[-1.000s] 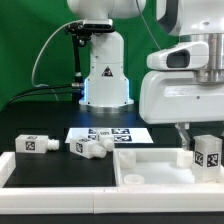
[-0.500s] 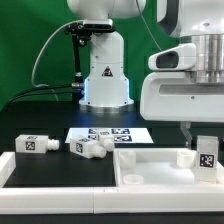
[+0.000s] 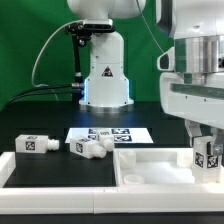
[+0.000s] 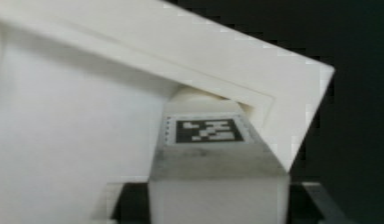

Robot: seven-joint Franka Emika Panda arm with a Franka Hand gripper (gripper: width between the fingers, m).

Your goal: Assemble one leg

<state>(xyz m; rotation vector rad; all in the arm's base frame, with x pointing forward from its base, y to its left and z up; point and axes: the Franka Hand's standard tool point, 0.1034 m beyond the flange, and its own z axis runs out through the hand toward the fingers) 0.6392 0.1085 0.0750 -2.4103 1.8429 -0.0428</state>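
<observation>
My gripper (image 3: 205, 138) is shut on a white leg (image 3: 209, 156) with a black-and-white tag, held upright at the corner of the large white panel (image 3: 150, 168) on the exterior view's right. In the wrist view the leg (image 4: 215, 165) sits between my two dark fingers (image 4: 132, 200), its far end against the inside corner of the panel (image 4: 82, 100). My gripper (image 4: 215, 205) is at that view's edge. Whether the leg is seated in the panel cannot be told.
Another leg (image 3: 33, 144) lies at the exterior view's left. Two more legs (image 3: 90, 148) lie beside it. The marker board (image 3: 108, 133) lies behind them. The robot base (image 3: 104, 75) stands at the back, and a white rim (image 3: 60, 190) runs along the front.
My gripper has turned, and the held leg is still at the panel's corner. The other legs have not moved.
</observation>
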